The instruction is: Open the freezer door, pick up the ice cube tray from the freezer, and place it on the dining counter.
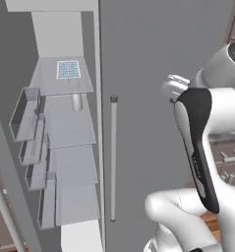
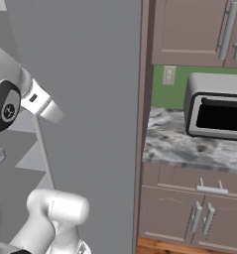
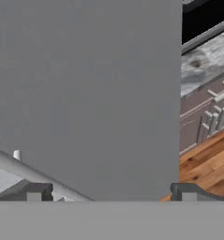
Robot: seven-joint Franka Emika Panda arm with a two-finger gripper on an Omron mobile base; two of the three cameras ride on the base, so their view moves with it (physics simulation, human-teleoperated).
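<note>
At the bottom of the hand view the gripper (image 3: 108, 192) shows two small dark tips set far apart, spread wide with nothing between them. Just beyond them a silver bar handle (image 3: 33, 172) slants across the lower left, and the plain grey door (image 3: 85, 93) rises flat and matte over most of the frame.

In the left base view the white arm (image 1: 197, 147) with its dark glossy joint cover stands at the lower right, in front of that door and near its vertical handle. Left of the handle the freezer (image 1: 70, 147) stands open, its pale grey shelves stepping down the frame, with door bins (image 1: 28, 118) at far left. The ice cube tray (image 1: 68, 69), a pale blue grid of square cells, lies flat on the top shelf at upper left, with open room above it.

In the right base view a steel toaster oven (image 2: 216, 106) sits at right on a marbled cabinet top (image 2: 189, 144) over brown drawers.
</note>
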